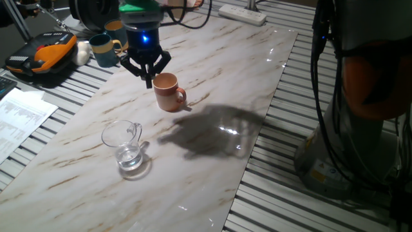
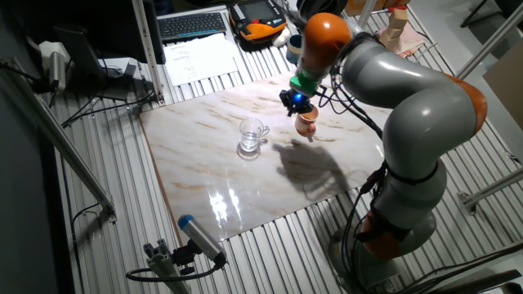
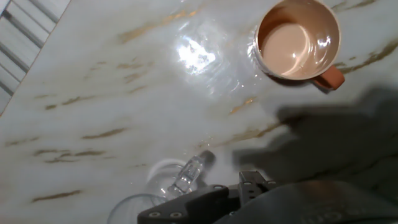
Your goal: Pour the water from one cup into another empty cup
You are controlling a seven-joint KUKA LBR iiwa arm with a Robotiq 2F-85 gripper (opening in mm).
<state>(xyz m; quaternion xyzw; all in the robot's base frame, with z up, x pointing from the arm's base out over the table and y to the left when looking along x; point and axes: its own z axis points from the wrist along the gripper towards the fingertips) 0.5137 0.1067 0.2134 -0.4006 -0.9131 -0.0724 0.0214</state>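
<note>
Left to right in your fixed view: glass mug (image 1: 125, 146) stands upright on the marble tabletop (image 1: 212, 77), handle toward the orange mug (image 1: 168, 91), which sits further back, well apart from it. Gripper (image 1: 147, 72) hangs well above the orange mug's rim and off to one side, fingers shut, nothing between them.

Hand view gives what the fixed views don't: the orange mug's inside (image 3: 297, 40) is dry and bare. The glass mug (image 3: 163, 186) is only partly in frame at the bottom edge.

Other fixed view shows the room: slatted metal bench around the marble slab, keyboard (image 2: 194, 24) and papers (image 2: 198, 59) at the back.

Glass mug is clear with a thick base and a shallow pool of water (image 1: 131, 158) at the bottom.
</note>
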